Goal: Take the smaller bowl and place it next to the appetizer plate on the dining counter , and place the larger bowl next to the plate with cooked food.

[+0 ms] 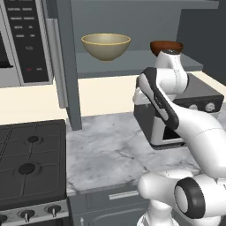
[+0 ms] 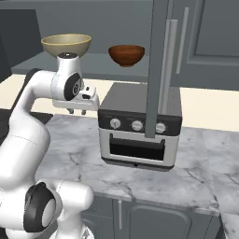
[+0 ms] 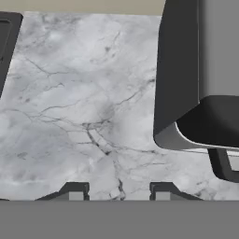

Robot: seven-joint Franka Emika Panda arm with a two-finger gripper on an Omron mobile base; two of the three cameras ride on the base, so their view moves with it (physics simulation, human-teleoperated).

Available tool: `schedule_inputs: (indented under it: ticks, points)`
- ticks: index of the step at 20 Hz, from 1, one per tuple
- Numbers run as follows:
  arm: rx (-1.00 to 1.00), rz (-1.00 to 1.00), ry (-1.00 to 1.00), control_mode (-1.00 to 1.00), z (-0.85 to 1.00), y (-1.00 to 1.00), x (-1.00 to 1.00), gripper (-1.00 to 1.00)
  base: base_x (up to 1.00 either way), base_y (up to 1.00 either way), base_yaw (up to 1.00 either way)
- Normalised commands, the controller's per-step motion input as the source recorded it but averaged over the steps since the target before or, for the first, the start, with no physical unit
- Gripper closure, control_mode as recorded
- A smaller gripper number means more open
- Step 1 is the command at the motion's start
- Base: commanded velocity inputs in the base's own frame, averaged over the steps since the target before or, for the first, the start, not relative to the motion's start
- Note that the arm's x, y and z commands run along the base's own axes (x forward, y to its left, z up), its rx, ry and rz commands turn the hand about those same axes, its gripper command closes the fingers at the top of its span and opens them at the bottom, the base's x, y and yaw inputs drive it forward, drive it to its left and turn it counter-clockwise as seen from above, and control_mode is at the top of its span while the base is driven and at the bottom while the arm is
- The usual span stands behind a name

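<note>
The gripper (image 3: 116,190) hangs empty over the marbled worktop (image 3: 70,102), jaws partly apart with only stone between them. The smaller bowl (image 2: 126,54) sits on the shelf (image 2: 93,63) above and beyond it, right of the larger bowl (image 2: 66,45) — best to rise and clear the toaster oven (image 2: 140,126) just beside the gripper first. The stove (image 1: 31,163) lies to its other side.

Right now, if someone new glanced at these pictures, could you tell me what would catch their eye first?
Most likely the white arm, rising over the marbled worktop with its gripper hanging empty, jaws apart, beside the toaster oven. Next, the two bowls on the grey shelf behind: the larger bowl, tan-yellow, to the left, and the smaller bowl, glossy reddish-brown, to the right. A black gas stove sits at the worktop's left end.
</note>
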Motion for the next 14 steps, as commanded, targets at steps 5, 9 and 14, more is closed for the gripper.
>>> schedule_inputs:
  ticks: [5, 9, 14]
  points:
    - [0.02, -0.04, 0.0, -1.0, -0.02, 0.05, -0.24, -1.0, 0.0, 0.0, 0.0]
    - [0.17, -0.39, -0.15, -1.0, 0.23, 0.38, -0.26, -1.0, 0.0, 0.0, 0.0]
    - [0.15, -0.46, -0.3, -1.0, 0.58, 0.24, -0.11, -1.0, 0.0, 0.0, 0.0]
